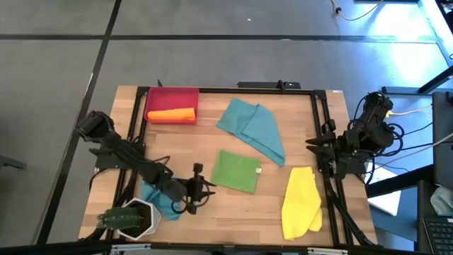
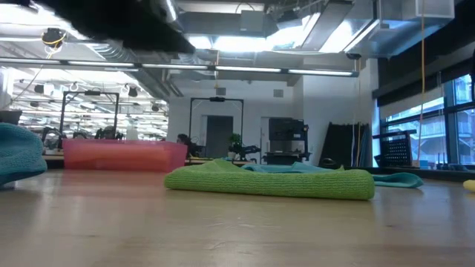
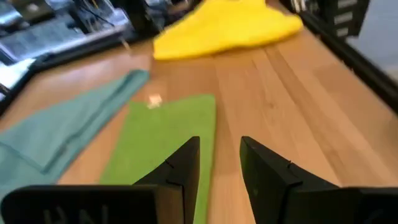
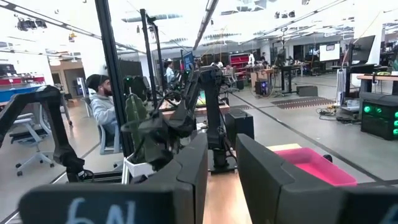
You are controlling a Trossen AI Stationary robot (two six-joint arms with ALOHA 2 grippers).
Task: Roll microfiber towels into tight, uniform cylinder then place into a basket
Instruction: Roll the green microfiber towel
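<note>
We find very little that can be read. On the dark body of the right claw (image 4: 221, 168), in the right wrist view, pale handwritten marks look like "6N", though we cannot be sure of them. The left claw (image 3: 219, 163) carries similar faint marks on its body in the left wrist view, too dim for us to make out.

Wooden slat table (image 1: 233, 205) in a black metal frame (image 1: 134, 134), on grey floor (image 1: 212, 57) with dark seam lines. Beyond: open lab, exposed ceiling ducts (image 2: 245, 22), strip lights (image 2: 223, 68), tall windows (image 2: 430, 126) on one side, desks, office chair (image 4: 28, 146), seated person (image 4: 102, 102).
</note>
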